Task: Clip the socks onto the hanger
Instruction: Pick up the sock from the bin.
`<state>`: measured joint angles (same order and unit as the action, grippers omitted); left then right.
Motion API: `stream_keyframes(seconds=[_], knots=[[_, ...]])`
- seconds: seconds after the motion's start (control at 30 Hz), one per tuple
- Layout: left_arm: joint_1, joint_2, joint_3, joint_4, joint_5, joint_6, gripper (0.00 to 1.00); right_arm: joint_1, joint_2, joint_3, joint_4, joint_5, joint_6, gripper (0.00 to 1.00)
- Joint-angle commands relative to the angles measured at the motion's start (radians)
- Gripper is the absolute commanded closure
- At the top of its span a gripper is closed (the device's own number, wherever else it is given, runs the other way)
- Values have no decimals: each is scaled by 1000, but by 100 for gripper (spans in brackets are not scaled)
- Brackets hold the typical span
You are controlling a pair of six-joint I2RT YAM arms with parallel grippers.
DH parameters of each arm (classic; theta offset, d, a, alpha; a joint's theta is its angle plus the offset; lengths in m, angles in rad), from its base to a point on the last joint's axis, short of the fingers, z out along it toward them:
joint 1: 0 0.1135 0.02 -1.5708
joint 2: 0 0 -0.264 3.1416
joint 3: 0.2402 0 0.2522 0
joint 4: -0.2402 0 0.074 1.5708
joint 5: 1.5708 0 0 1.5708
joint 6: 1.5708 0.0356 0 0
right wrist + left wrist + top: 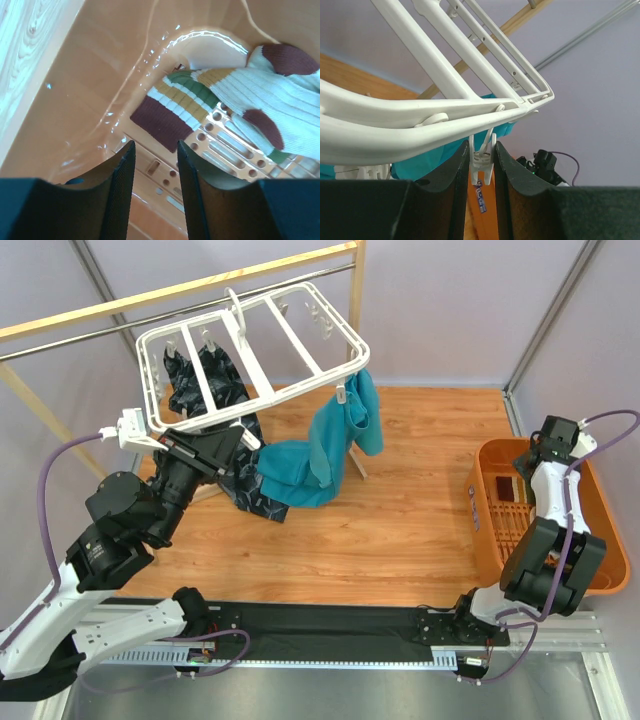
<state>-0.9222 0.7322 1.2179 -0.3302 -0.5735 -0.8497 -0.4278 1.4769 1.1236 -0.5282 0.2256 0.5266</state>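
clip [483,170] at hanger [395,125] edge clenched in left end effector [482,150] — right end effector [155,147] parted near socks [260,100]

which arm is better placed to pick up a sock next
Right: its end effector hangs open inside the orange basket beside the socks; the left end effector holds a clip on the hanger.

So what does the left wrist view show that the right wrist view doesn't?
Left wrist only: the white hanger, one clip pinched in the left pincer, and teal cloth behind. Right wrist only: striped socks lying in the orange basket, ahead of the open right pincer. Shared: each view's own dark fingers at the bottom edge.
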Motion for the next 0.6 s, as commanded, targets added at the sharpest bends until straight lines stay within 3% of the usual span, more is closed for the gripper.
stream_keyframes(seconds=[0.0,0.13,0.27,0.33,0.37,0.57], knots=[[-4,-16,-15,-43,67,35,100,1,-101,-28,49,-67,-124,58],[-4,-48,-40,-61,70,40,100,1,-113,-53,90,-54,-247,60],[-4,-83,-93,-33,76,29,100,-3,-70,71,37,-49,-564,61],[-4,-86,-97,-38,86,23,100,-15,-58,88,11,-121,-806,64],[-4,-88,-106,-32,90,20,100,-20,-58,88,4,-241,-882,67],[-4,-109,-112,-23,89,72,100,-175,-20,99,-9,-472,-1037,66]])
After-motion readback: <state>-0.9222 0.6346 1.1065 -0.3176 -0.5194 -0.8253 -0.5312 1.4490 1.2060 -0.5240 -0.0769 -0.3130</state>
